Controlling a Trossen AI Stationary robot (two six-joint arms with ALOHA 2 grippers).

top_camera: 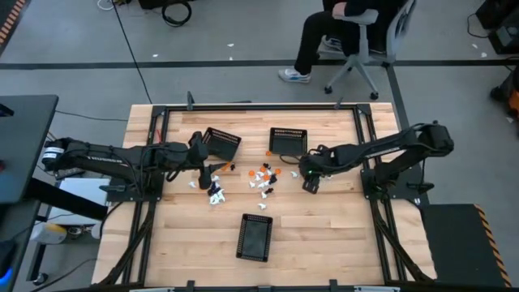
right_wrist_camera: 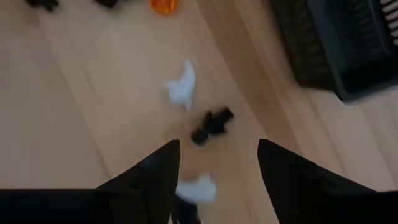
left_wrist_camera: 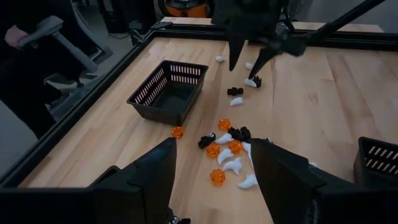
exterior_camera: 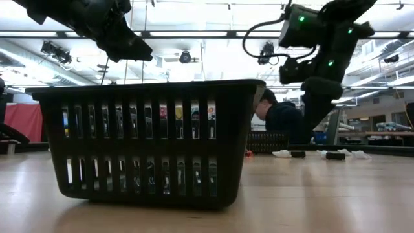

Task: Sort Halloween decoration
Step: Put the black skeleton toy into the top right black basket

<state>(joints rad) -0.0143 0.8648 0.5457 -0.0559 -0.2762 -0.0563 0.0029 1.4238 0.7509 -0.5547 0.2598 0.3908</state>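
The Halloween decoration, tiny orange, white and black trinkets (top_camera: 263,177), lies scattered on the wooden table's middle, with a few more (top_camera: 215,193) near my left gripper. My left gripper (top_camera: 207,174) hovers open at the left of the heap (left_wrist_camera: 227,149). My right gripper (top_camera: 310,183) points steeply down, open, above the heap's right end. In the right wrist view its fingers (right_wrist_camera: 217,149) stand over a white trinket (right_wrist_camera: 198,188), with a black one (right_wrist_camera: 212,126) and another white one (right_wrist_camera: 182,87) just beyond. The left wrist view shows the right gripper (left_wrist_camera: 247,62) above loose pieces (left_wrist_camera: 252,81).
Three black mesh baskets stand on the table: one far left of centre (top_camera: 220,143), one far right of centre (top_camera: 287,142), one near the front edge (top_camera: 255,237), which fills the low view (exterior_camera: 155,139). A person sits on a chair (top_camera: 357,40) beyond the table's far edge.
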